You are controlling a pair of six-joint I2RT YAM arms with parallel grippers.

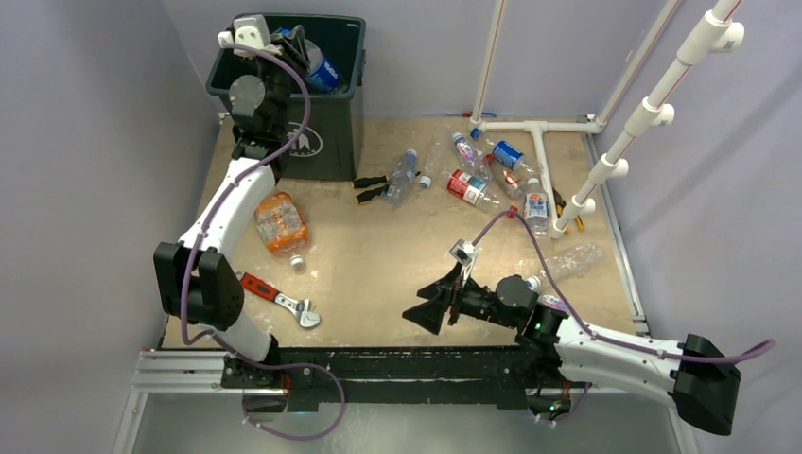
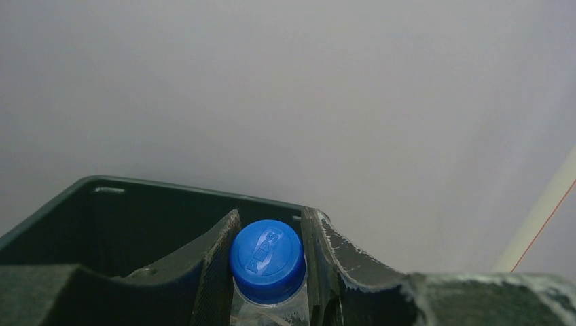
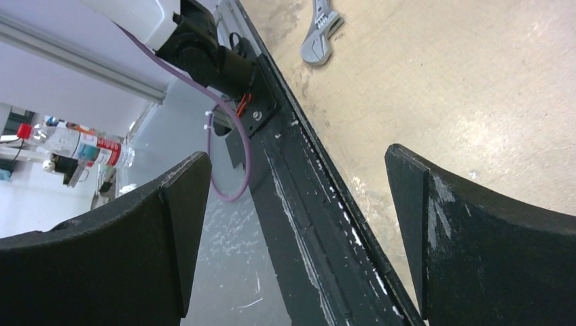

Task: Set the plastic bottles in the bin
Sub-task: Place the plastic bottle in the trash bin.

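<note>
— Two claws to cover; what has the left claw (image 2: 270, 219) got?
— It is pinched nearly closed on a blue-capped bottle (image 2: 266, 257), with one finger pressed against each side at the cap and neck.
— Which way does that bottle point?
— From the wrist, its cap faces back at the camera and its long axis runs away along the fingers. From above it slants roughly from 11 o'clock to 5 o'clock, with the blue label toward the 5 end.
— And where is it?
— Over the open mouth of the bin (image 1: 333, 142), which stands at 11 o'clock on the table (image 1: 378, 265). Whether its base touches anything inside, I cannot tell.
— The right claw (image 3: 299, 159)?
— Spread as wide as it goes, with nothing between the fingers. It sits low over the table's near edge at 5 o'clock, aimed toward 9.
— Farther out?
— An orange-labelled bottle (image 1: 281, 224) lies at 9 o'clock and a wrench (image 1: 279, 298) at 7. The screwdrivers (image 1: 371, 187) lie just beside the bin toward 12, and a loose cluster of bottles (image 1: 487, 175) sits at 1 to 2. One clear bottle (image 1: 572, 260) lies at 4, near the right arm.
</note>
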